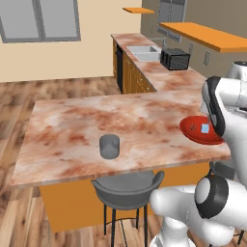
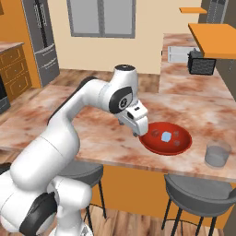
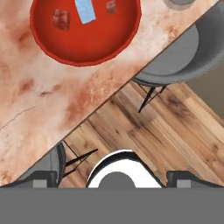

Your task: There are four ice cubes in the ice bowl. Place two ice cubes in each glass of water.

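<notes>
Sitting in the red bowl (image 3: 85, 48), the ice cubes (image 3: 85, 11) look tiny, hard and probably slippery. I think it is best to pinch one by two flat sides. The gripper (image 2: 137, 131) hangs wide open, holding nothing, beside the bowl. One glass (image 2: 217, 154) stands near.

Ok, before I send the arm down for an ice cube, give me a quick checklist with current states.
1. Gripper open: ok, jaws wide, nothing between them.
2. Ice in the ice bowl: ok, one pale ice cube is clear; the other pieces look reddish, count cannot tell.
3. Gripper over the bowl: not ok, in the hand view the bowl sits far from the fingertips, past the counter edge.
4. Glass beside the bowl upright: ok.
5. Second glass upright: ok.
</notes>
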